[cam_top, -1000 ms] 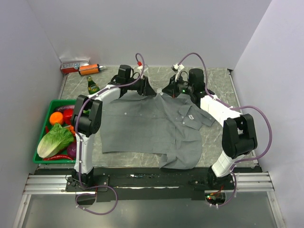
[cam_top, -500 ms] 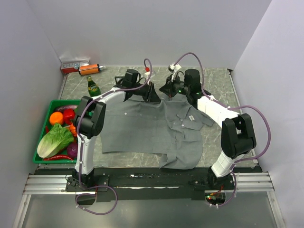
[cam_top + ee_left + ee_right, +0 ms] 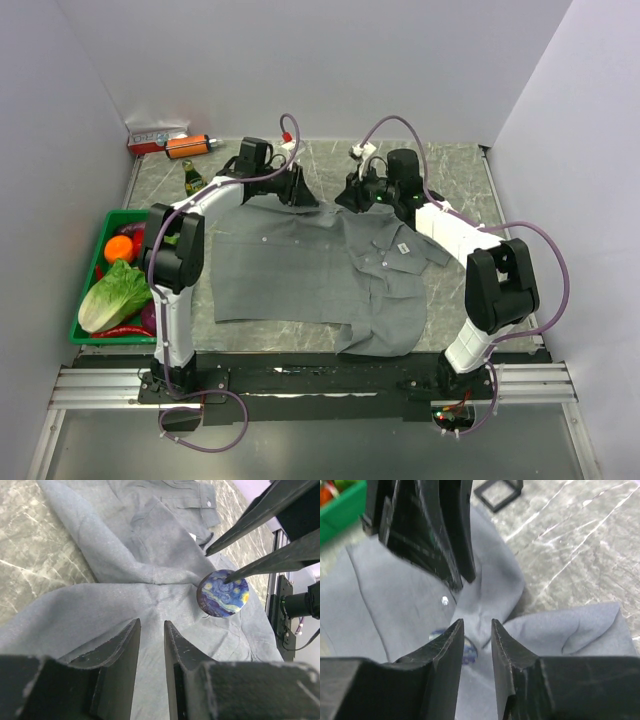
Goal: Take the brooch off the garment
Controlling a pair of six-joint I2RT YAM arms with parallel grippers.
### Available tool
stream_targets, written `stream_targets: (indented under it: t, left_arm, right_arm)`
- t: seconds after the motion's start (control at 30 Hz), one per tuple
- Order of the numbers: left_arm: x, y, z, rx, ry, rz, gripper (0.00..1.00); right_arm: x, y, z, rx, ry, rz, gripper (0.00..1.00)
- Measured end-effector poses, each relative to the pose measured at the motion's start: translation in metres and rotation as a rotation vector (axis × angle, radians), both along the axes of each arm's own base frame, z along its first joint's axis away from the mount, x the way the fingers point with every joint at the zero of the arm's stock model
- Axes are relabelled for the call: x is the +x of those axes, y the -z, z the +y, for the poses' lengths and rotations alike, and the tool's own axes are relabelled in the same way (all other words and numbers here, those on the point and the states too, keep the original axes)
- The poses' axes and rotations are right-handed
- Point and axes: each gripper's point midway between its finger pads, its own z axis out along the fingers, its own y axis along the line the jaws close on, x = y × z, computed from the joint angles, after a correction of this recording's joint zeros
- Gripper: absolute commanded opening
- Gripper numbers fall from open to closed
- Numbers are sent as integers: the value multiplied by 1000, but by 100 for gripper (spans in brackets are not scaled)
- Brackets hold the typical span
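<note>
Brooch [image 3: 223, 592]: raised above the table, at the gripper tips.
Right gripper [image 3: 216, 567]: spread, one tip touching the brooch rim.
Left gripper [image 3: 151, 625]: slightly parted, seemingly holding nothing.
Risk: unheld cloth rises with brooch.

The grey garment [image 3: 300, 270] lies spread out, collar toward the surface's [image 3: 462, 165] right side. The round brooch [image 3: 223, 593] (dark blue, yellow-flecked swirls) is raised over the bunched cloth.
</note>
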Motion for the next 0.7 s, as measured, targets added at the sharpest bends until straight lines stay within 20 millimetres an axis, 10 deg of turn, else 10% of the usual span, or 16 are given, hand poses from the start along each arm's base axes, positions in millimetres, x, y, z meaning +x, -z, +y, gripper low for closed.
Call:
stream_targets:
  t: [0.37,0.7]
  left_arm:
    - [-10,-3,8,31,18,-35,47]
    - [-35,-34,-1,167,132,-489,41]
  right_arm:
    - [-5,16,-25,-101,-25,-1,41]
    - [-1,6,-30,-109,-7,-16,42]
